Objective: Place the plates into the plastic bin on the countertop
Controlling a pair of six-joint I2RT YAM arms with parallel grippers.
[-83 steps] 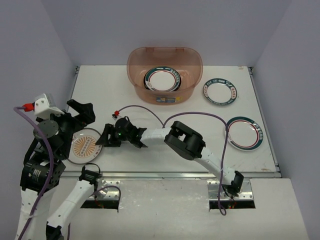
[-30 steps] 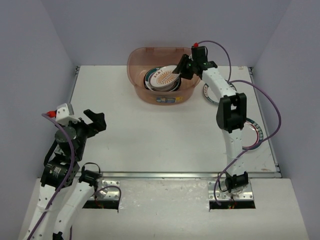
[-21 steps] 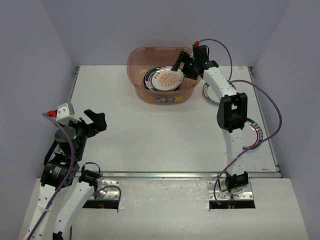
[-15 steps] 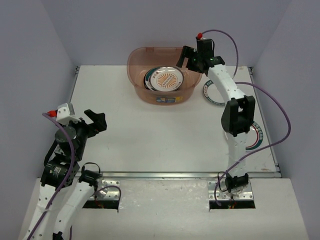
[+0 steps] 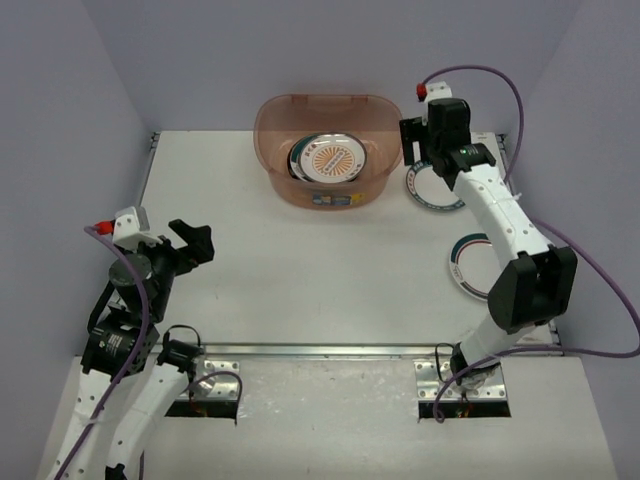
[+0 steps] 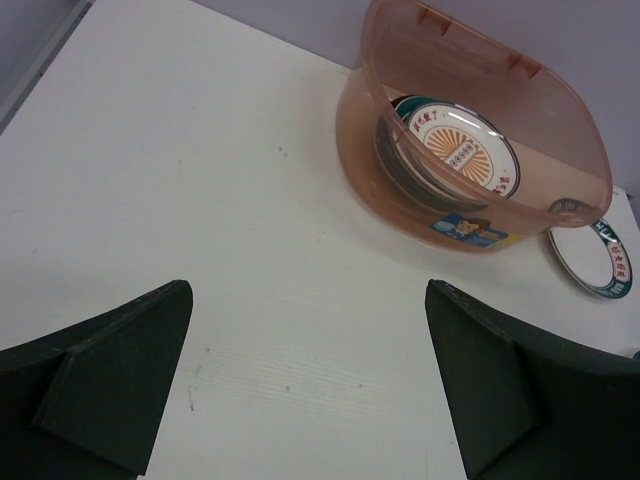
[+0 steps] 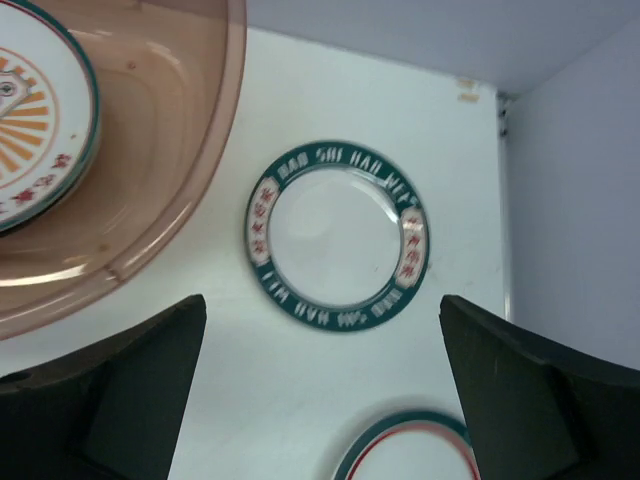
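From above and behind the arm bases (image 5: pixel 178 352) we look down on the whole bench (image 5: pixel 300 260). Our left wrist view looks low across it at the plastic bin (image 6: pixel 420 200); our right looks down, nearer, sharing its edge.

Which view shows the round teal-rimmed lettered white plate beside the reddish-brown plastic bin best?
Right wrist: the round teal-rimmed lettered white plate lies whole and centred, lettering sharp. Top external shows it partly under the right arm. Left wrist catches it small and slanted, partly behind the reddish-brown plastic bin.
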